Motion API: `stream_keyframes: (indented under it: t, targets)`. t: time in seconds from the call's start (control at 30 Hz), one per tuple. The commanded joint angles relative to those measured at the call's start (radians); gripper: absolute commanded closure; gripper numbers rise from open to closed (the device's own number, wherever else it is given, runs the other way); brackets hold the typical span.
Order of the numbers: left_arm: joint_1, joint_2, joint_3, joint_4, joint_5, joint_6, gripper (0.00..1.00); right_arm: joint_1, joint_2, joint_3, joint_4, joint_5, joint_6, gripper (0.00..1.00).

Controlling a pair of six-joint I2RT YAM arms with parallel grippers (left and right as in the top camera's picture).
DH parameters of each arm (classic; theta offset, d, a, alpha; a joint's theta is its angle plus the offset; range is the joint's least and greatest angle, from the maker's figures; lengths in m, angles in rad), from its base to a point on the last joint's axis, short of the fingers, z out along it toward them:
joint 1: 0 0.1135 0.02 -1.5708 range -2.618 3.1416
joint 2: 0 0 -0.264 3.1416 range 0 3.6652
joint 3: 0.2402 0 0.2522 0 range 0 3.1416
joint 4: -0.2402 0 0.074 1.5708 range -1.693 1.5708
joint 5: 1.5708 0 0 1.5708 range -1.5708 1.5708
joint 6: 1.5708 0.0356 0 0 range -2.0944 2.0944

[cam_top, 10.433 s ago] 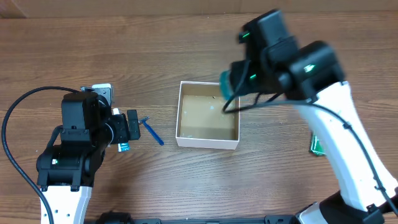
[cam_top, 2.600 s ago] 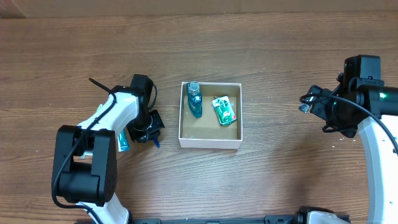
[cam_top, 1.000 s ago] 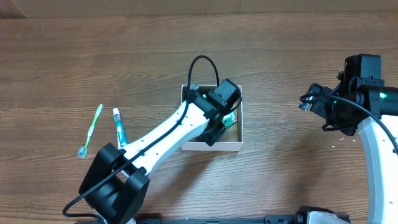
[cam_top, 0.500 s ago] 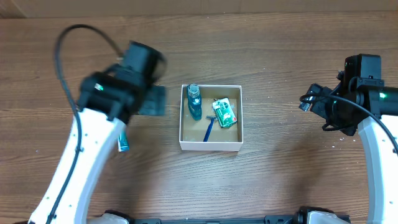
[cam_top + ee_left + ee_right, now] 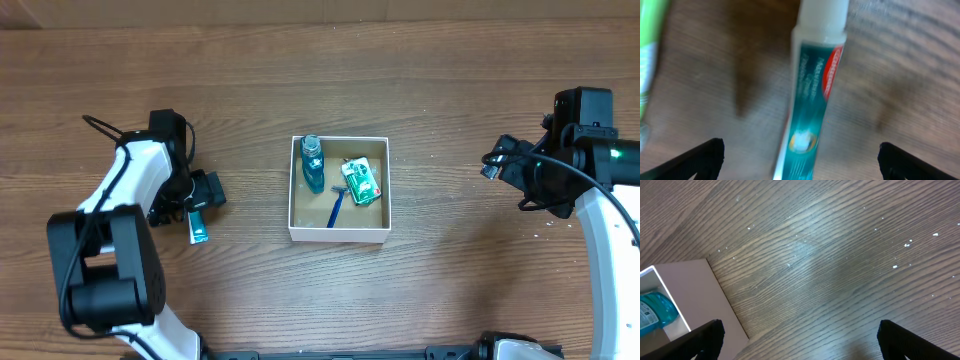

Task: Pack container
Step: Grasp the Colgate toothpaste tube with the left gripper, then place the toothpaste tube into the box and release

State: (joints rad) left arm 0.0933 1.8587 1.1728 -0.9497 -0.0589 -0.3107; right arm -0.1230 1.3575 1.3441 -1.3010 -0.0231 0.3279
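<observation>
Hovering over the toothpaste [image 5: 815, 85] at frame left, left pincer [image 5: 799, 159] is gaping wide, empty; next move is calling for lowering and closing. Container [image 5: 337, 233] is sitting centre-frame, part-packed.

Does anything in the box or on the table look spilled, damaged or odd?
Only some white specks on the table at right stand out. The bottle, green packet and razor are inside the container, nothing spilled; the toothpaste lies intact on the table.

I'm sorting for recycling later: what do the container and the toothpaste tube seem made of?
The container: probably cardboard, matte, with thin white walls and a bare brown floor. The toothpaste tube: likely soft plastic, with a printed teal-and-red skin and white end; blur hides its sheen.
</observation>
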Motion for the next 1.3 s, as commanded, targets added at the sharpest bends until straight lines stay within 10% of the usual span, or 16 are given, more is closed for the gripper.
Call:
stream_keyframes:
  t: [0.0,0.1,0.2,0.5,0.7,0.93,1.27]
  targets:
    - [-0.001,0.068,-0.002,0.055,0.063,0.038,0.01,-0.002,-0.009,0.001,0.003,-0.006,-0.011,0.0]
    - [-0.001,0.083,-0.002,0.077,0.067,0.039,0.13,-0.002,-0.009,0.001,0.001,-0.006,-0.011,0.0]
    - [-0.001,0.083,-0.002,0.074,0.068,0.042,0.55,-0.002,-0.009,0.001,0.002,-0.006,-0.011,0.0]
    - [-0.002,0.073,0.014,0.02,0.067,0.042,0.91,-0.002,-0.009,0.001,0.002,-0.006,-0.011,0.0]
    - [-0.059,-0.134,0.114,-0.053,0.059,0.05,0.96,-0.002,-0.009,0.001,0.002,-0.006,-0.011,0.0]
    - [-0.44,-0.468,0.18,-0.011,0.026,0.267,0.96,-0.002,-0.009,0.001,0.01,-0.006,-0.011,0.0]
    - [-0.784,-0.303,0.177,0.044,-0.131,0.55,0.96,-0.002,-0.009,0.001,0.01,-0.017,-0.011,0.0]
